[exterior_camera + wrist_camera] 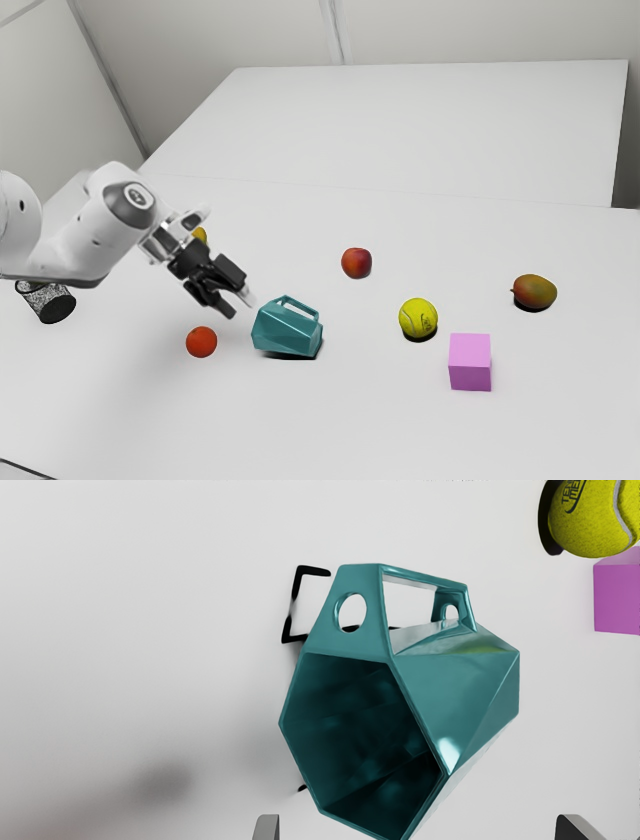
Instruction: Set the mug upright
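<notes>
One teal mug (450,695) lies on its side, dark within.

The white seven-joint Franka arm (75,250) comes in at nine o'clock of the exterior view, its forward link rising toward two o'clock to a rounded, grey-ringed wrist joint (135,202). From there the black two-finger gripper (240,305) slants down toward four o'clock of that same view, tilted, its tips the farthest-reaching part of the arm. In the wrist view its two fingertips (266,828) stand wide apart, facing each other across an open gap, neither one touching the other.
</notes>
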### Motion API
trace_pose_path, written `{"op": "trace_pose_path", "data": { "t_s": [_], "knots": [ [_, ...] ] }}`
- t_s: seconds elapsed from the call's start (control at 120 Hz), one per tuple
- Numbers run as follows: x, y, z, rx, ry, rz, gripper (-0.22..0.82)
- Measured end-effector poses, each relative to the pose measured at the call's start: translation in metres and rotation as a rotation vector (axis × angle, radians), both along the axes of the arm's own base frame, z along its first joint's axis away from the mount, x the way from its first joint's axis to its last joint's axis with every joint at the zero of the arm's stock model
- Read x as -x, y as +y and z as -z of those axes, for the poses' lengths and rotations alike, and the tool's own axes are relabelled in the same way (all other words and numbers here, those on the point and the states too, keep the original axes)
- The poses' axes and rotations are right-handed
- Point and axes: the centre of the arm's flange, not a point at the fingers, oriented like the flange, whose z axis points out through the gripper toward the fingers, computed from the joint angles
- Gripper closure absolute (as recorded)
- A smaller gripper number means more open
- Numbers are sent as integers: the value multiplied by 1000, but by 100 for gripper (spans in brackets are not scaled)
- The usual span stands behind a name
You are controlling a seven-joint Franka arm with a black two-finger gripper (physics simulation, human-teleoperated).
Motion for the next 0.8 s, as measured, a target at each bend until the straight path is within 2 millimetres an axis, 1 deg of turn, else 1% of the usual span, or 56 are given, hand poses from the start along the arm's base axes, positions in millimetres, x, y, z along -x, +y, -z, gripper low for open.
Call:
{"op": "trace_pose_path", "data": {
  "t_s": [0.15,0.292,0.392,0.45,0.542,0.642,0.8],
  "knots": [
    [-4,-7,18,59,-24,12,0],
    [-8,-22,27,113,-49,35,0],
    [-8,-26,33,148,-55,40,1],
    [-7,-27,35,166,-59,43,6],
    [-6,-30,37,189,-64,55,17],
    [-3,-32,40,220,-60,68,25],
    [-3,-35,33,249,-76,97,42]
  ]
}}
